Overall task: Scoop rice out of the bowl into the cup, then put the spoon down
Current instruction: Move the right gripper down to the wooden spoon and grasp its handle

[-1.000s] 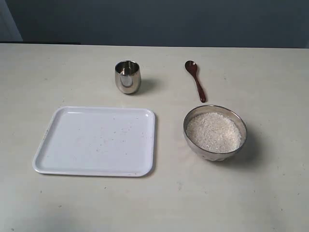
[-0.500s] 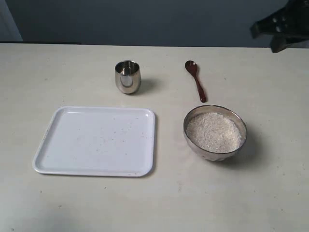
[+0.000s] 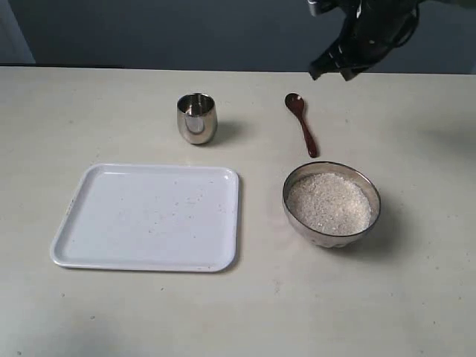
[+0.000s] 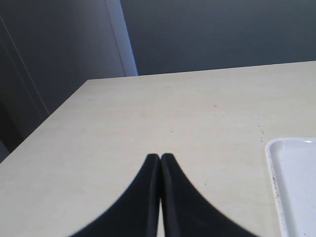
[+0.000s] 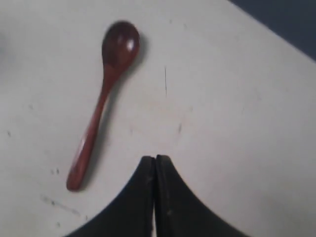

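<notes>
Slim red-brown wooden spoon (image 3: 301, 124) flat on the table (image 3: 416, 297), shiny steel bowl (image 3: 327, 236) full of white rice (image 3: 329, 202), small shiny cup (image 3: 196, 119), left gripper (image 4: 160, 158) and right gripper (image 5: 155, 160) pinched together

The right arm (image 3: 370, 28) hangs raised at the upper right of the exterior view, angled downward; the right hand (image 5: 154, 159) has its two dark fingers pressed flat together. The left hand (image 4: 159, 157) is likewise closed, fingertips touching
</notes>
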You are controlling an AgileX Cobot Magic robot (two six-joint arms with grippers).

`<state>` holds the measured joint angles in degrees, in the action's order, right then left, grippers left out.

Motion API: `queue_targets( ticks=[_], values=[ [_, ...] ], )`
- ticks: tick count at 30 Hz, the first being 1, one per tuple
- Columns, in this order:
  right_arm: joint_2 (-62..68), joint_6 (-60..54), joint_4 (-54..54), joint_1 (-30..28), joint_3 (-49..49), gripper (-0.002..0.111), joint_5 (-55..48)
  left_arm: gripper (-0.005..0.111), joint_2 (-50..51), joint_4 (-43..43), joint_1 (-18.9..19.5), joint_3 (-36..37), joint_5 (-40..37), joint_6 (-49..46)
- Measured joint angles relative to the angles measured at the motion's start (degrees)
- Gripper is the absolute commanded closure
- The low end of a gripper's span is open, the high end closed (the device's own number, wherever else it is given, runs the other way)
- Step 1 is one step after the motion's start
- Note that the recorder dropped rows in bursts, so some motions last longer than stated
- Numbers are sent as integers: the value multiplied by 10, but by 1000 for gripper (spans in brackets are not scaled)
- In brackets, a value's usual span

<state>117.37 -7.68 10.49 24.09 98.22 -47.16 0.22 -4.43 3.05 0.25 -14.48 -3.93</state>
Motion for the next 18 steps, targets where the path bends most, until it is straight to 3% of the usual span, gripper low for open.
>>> queue_targets(
  ticks=[4, 14, 18],
  values=[
    [28, 0, -14, 1, 3, 109, 45, 106, 0, 0, 0, 0, 0, 0],
    [93, 0, -2, 44, 2, 108, 28, 106, 0, 0, 0, 0, 0, 0],
    [122, 5, 10, 51, 2, 81, 27, 106, 0, 0, 0, 0, 0, 0]
  ],
)
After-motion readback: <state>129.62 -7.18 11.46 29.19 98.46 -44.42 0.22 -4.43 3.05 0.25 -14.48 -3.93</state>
